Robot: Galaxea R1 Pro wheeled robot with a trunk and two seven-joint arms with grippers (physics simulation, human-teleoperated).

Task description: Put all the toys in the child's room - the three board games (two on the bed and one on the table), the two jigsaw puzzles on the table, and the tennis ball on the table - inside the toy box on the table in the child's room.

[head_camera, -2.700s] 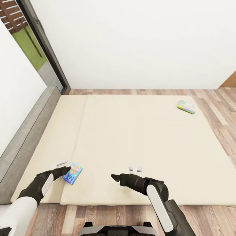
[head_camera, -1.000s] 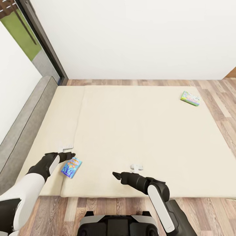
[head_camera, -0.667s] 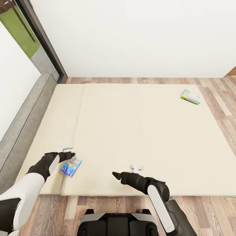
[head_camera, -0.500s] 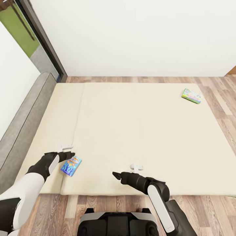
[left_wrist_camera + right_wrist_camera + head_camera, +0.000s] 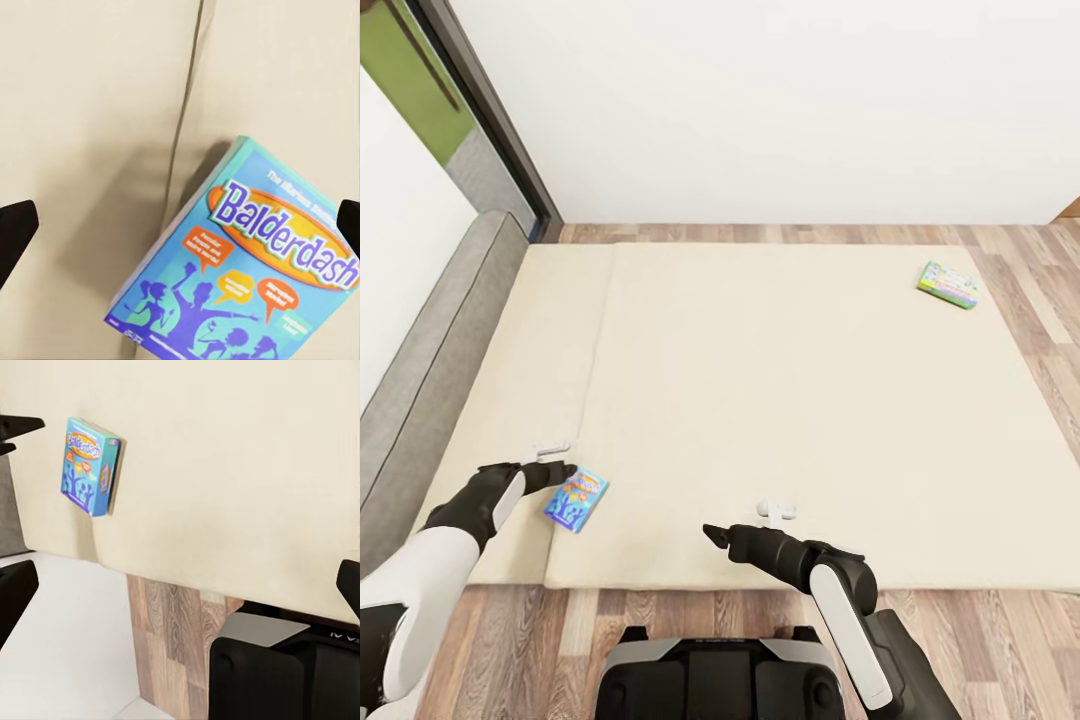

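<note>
You are looking down over the low wide bed with its plain beige mattress, which is filling most of the head view, its grey frame running up the left edge toward the dark-framed window in the upper left. Compared with half a second ago, the whole picture is sliding slightly: the mattress's far edge is sitting a little higher in the frame and more of the robot's dark base is showing at the bottom centre, so your camera is moving, not the bed.

The blue flat board-game box with the cartoon lid is lying on the mattress in the lower left, just beside the seam. In the left wrist view it is filling the lower right, flat on the beige fabric, between the two dark fingertips at the frame's edges.

Your left gripper is hovering just beside the box's upper left corner, slightly further left in the frame than before, its fingers spread wide and touching nothing. Your right gripper is hanging at the lower centre, unchanged, fingers likewise apart and empty.

The pastel green-edged board-game box is resting near the mattress's upper right corner, well apart from both arms.
</note>
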